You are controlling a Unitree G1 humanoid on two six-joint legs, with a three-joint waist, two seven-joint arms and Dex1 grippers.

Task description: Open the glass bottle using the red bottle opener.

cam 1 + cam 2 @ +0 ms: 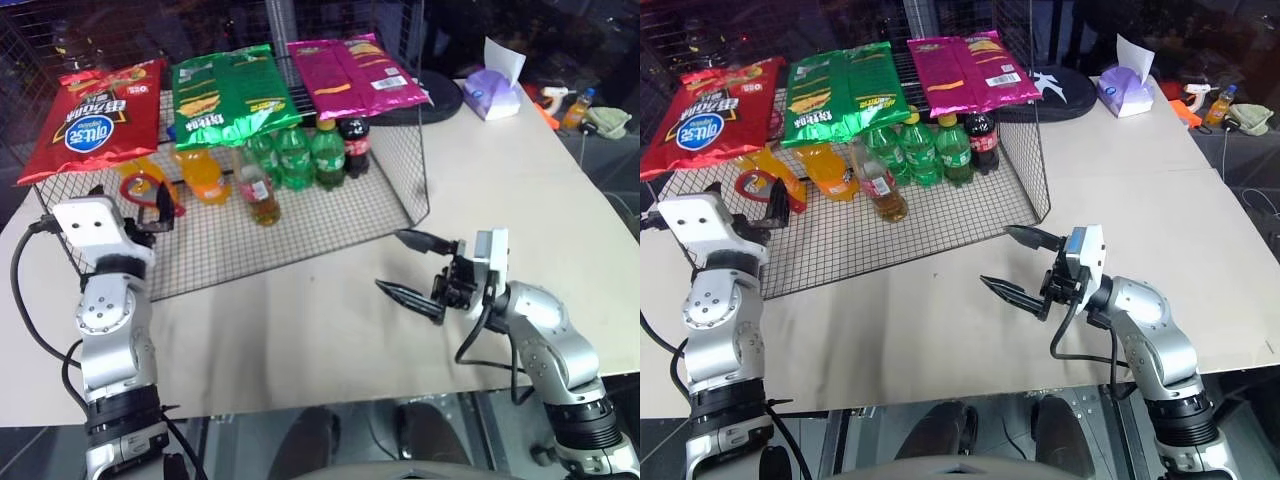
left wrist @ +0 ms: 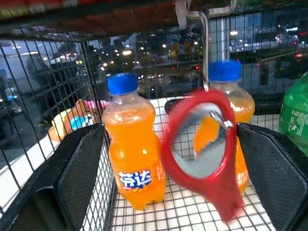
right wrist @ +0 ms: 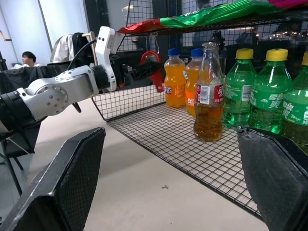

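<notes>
The red bottle opener (image 2: 224, 192) hangs by its ring from a metal hook (image 2: 205, 43) under the wire shelf's top, at the shelf's left end. My left gripper (image 2: 175, 183) is open, with one finger on each side of the opener and a gap showing on both sides. The glass bottle (image 1: 263, 192), with amber liquid and a red-and-white label, stands upright on the shelf's mesh floor to the right of the opener, also seen as the glass bottle (image 3: 208, 96). My right gripper (image 1: 415, 268) hangs open and empty over the table in front of the shelf, pointing left.
Two orange soda bottles (image 2: 134, 154) stand right behind the opener. Green bottles (image 1: 295, 155) and a cola bottle (image 1: 355, 145) line the shelf's back. Chip bags (image 1: 230, 95) lie on the wire shelf's top (image 1: 405, 170). A tissue box (image 1: 492, 92) sits far right.
</notes>
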